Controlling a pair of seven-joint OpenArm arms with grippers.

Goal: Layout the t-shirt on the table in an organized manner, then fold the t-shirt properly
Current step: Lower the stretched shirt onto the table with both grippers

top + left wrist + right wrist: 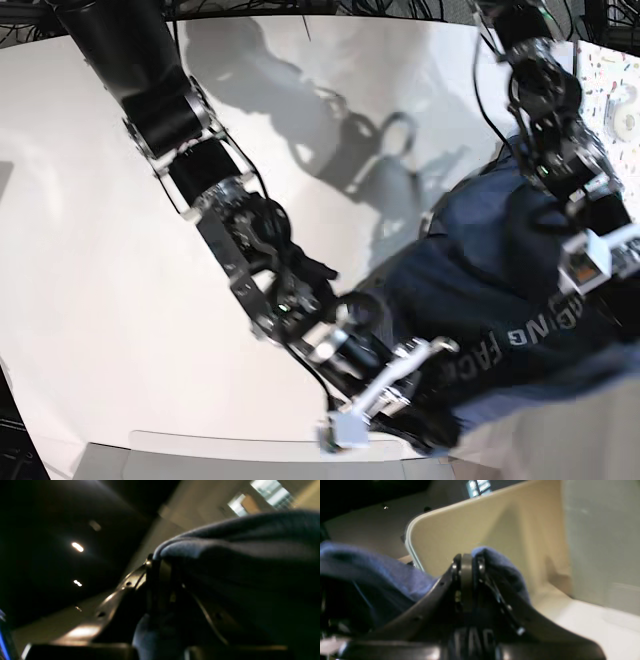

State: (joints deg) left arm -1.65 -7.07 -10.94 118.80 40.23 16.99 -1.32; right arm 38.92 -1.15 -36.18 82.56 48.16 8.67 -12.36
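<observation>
Wrist views show both arms' fingers (160,562) (467,557) pinching the t-shirt (500,270).

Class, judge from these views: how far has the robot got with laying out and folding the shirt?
Done: both grippers are shut on the shirt, the left gripper and the right gripper each pinching an edge. In hand: the shirt hangs bunched between the arms, lettering showing, lifted over the table. Left: spreading it flat and every fold.

Dim blurred wrist views, bright overhead view, hard shadows
</observation>
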